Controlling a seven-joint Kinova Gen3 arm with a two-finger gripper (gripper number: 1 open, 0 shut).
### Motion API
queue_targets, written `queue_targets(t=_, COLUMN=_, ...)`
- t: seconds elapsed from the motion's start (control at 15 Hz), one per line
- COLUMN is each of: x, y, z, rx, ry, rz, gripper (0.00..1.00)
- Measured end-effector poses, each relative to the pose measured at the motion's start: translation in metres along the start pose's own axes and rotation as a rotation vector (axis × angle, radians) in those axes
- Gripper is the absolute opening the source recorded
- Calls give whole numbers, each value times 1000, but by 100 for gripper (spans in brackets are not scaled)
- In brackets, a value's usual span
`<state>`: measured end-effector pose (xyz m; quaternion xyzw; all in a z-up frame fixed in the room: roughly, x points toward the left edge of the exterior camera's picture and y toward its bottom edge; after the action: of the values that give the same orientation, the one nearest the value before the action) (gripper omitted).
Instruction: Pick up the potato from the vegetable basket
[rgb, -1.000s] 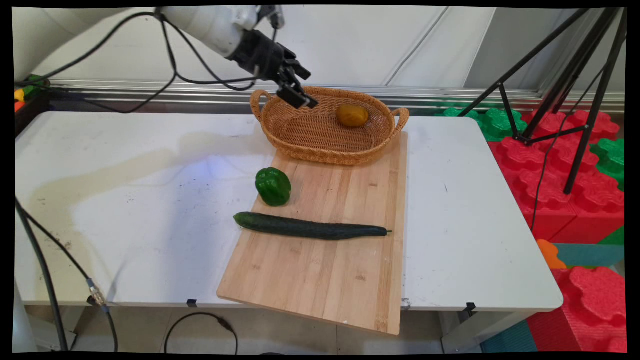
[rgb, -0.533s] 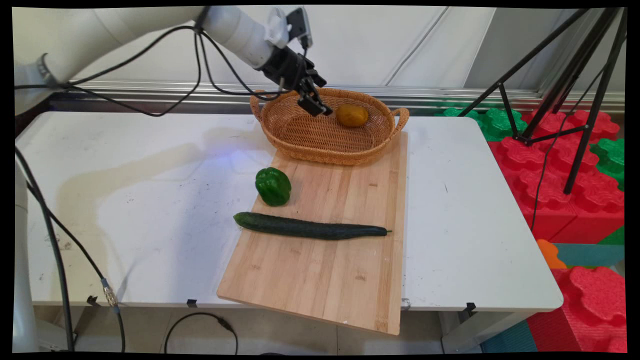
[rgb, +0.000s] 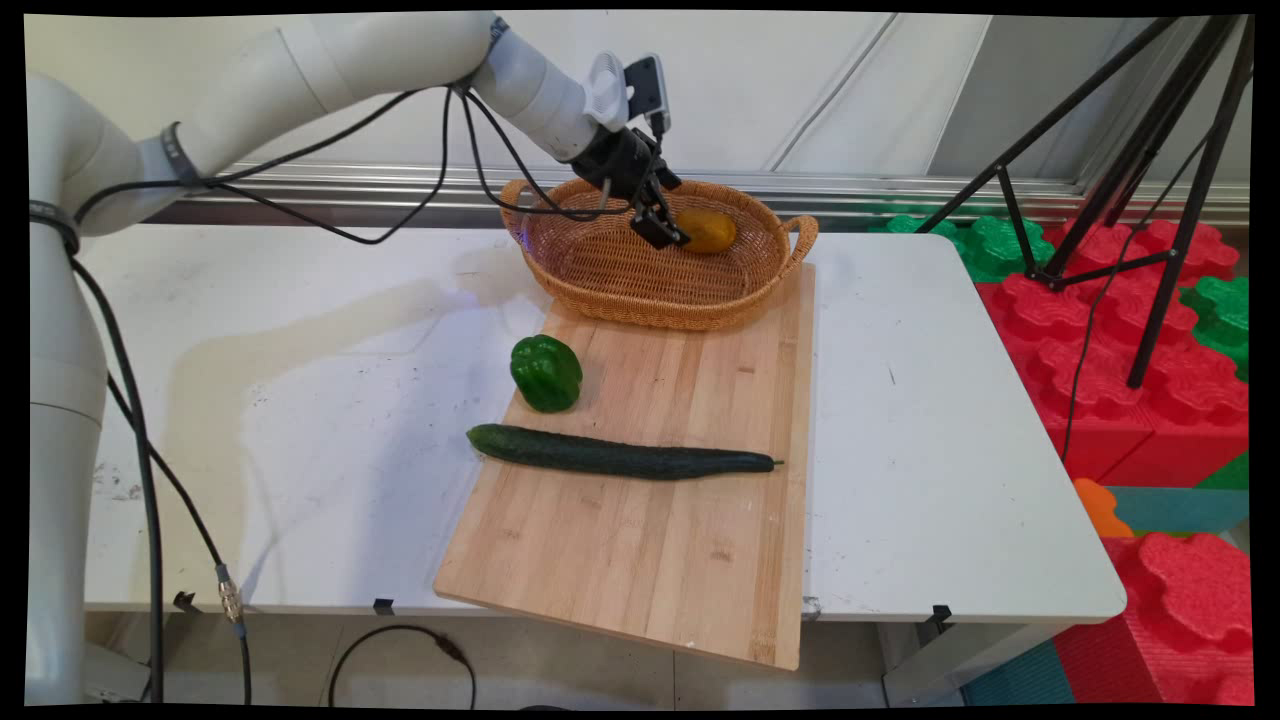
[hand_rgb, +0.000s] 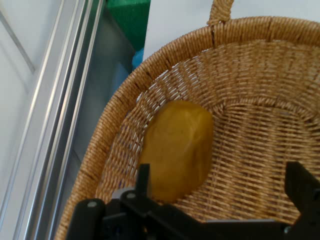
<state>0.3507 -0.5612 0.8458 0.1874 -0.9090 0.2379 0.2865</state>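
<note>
End effector (rgb: 668, 232) hangs inside the basket (rgb: 610, 290), fingers spread with nothing between them, just beside the potato (rgb: 708, 230), which lies by the basket's far wall. In the hand view the potato (hand_rgb: 177, 147) sits just ahead of one finger (hand_rgb: 144, 177), not gripped. Pepper (rgb: 546, 373) and cucumber (rgb: 620, 455) lie on the board (rgb: 650, 560), on the tabletop (rgb: 250, 420), well apart from it.

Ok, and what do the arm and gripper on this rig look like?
The arm is made of rounded white links with dark bands at the joints. Loose black cables hang along it, one carrying a metal connector. A small camera module is mounted at the wrist. The gripper is black, with an exposed linkage and two flat fingers.
</note>
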Motion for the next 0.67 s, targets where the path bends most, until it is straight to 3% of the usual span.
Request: queue_targets(t=0.67, x=3, y=-8, z=54, rx=13, ry=-32, rz=69, gripper=100)
